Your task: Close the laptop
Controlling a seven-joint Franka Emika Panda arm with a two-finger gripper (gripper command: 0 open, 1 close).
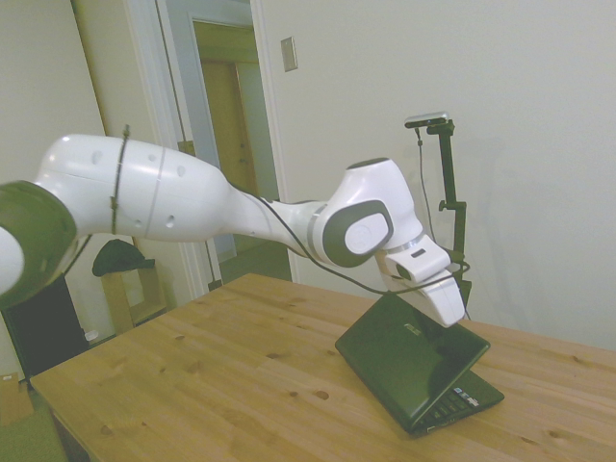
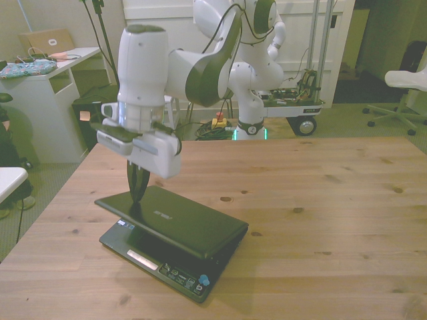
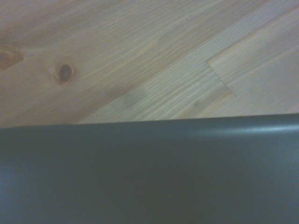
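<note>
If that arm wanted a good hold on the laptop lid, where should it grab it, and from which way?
Probably the lid's free raised edge, the one away from the hinge, reached from above on the front view's left. The lid hangs part open over the base, so only there is there a gap beneath. The gripper is already at that edge; pushing down may do.

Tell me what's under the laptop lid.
Under the half-lowered lid only a strip of the base shows, with its front edge and a blue sticker. The keyboard is partly covered and the screen is hidden. The gripper rests on the lid's raised edge.
</note>
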